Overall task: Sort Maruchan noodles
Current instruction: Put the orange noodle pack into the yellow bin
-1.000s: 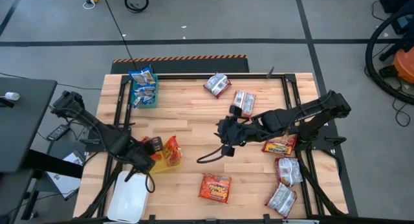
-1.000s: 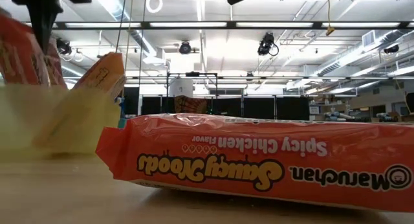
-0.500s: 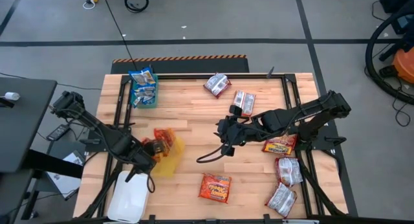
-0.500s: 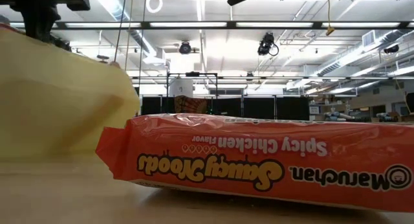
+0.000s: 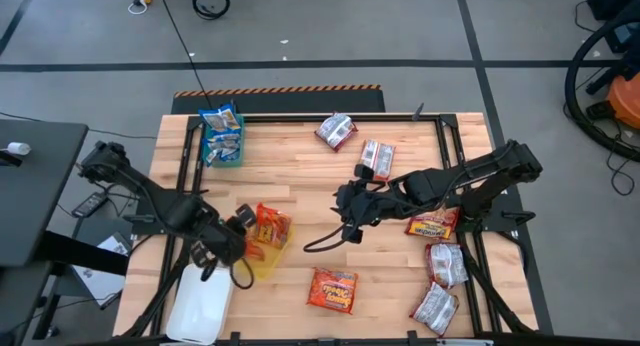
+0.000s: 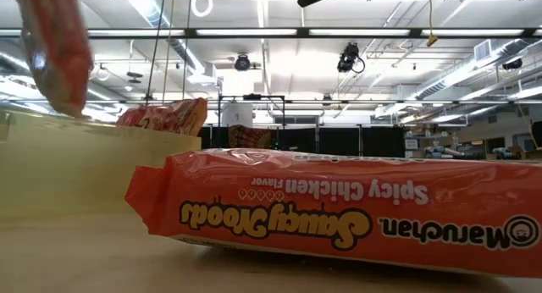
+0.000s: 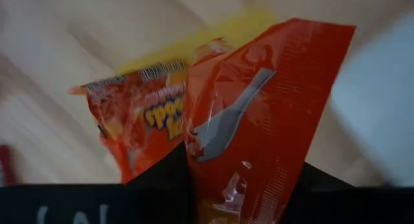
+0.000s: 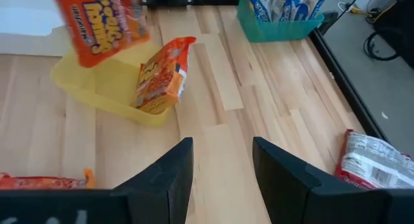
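Overhead, table-level and two wrist cameras all share the yellow bin (image 5: pixel 262 254).

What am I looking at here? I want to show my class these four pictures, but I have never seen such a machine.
Two robot arms work at a wooden table. One picture looks straight down, one looks level across the tabletop, and two come from cameras on the arms' wrists. The left gripper holds an orange-red noodle packet above a yellow bin, where another orange packet already stands. The right gripper hangs open over the middle of the table, holding nothing. A teal bin holds blue-and-white packets. A white bin sits at the near edge. More packets lie loose, including a Spicy Chicken one.
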Motion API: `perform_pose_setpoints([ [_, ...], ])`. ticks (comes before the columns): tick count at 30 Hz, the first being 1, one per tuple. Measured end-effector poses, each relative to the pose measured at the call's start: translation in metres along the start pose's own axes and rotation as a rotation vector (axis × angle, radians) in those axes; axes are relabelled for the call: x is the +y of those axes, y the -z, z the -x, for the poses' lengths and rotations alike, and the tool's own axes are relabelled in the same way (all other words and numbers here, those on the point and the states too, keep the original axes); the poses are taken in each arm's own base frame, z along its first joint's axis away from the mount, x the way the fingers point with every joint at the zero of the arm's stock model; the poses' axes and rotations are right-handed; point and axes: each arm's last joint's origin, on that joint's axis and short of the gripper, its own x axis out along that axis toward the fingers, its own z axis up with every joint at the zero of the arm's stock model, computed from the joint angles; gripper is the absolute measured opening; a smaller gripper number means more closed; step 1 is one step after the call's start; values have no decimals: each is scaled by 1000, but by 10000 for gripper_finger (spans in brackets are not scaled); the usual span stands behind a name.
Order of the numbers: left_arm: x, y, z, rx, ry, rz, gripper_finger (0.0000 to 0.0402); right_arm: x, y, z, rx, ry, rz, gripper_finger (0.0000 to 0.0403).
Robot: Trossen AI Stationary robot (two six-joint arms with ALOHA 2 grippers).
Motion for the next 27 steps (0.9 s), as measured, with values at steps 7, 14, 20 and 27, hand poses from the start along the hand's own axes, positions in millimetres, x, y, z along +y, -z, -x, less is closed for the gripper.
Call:
perform_pose_setpoints([
  [7,9,-8,-9,-108,33,288,134,6,3,-7,26,-17,-1,164],
  [14,9,0,-37,-27,41,283,134,24,11,-9,58,-66,9,164],
  [20,-1,9,-60,46,129,204,134,35,14,-2,51,-76,10,164],
  [27,-5,36,-65,349,182,-67,134,36,15,-1,49,-68,-3,165],
])
